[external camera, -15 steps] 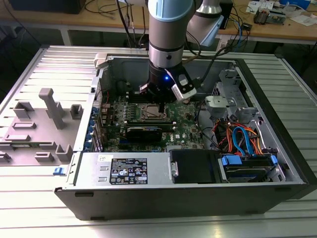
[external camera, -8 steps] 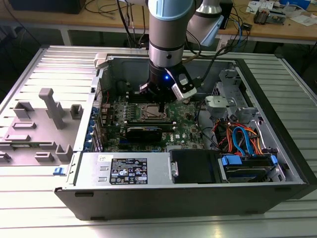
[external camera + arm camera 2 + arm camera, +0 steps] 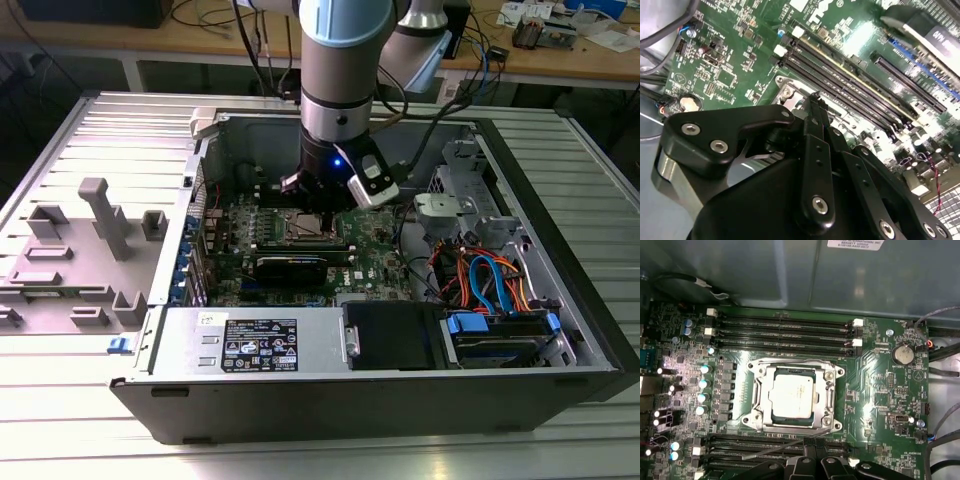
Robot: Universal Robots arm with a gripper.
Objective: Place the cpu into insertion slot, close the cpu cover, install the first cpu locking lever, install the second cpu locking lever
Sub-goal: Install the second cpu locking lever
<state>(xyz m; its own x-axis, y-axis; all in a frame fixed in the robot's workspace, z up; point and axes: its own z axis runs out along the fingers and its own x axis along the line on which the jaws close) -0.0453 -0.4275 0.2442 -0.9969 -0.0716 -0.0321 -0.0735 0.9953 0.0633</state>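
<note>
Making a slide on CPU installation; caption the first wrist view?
CPU seated in the insertion slot, cover down around it, gripper just beside the socket.

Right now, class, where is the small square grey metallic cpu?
In the first wrist view, the small square grey metallic cpu sits in the silvery-rimmed insertion slot on the green circuit board, between two banks of long black memory slots.

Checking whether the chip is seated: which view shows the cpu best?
The first wrist view: the cpu faces the camera, lying in the insertion slot framed by the cpu cover. In the exterior view the arm hides part of the socket area; in the second wrist view the gripper blocks it.
</note>
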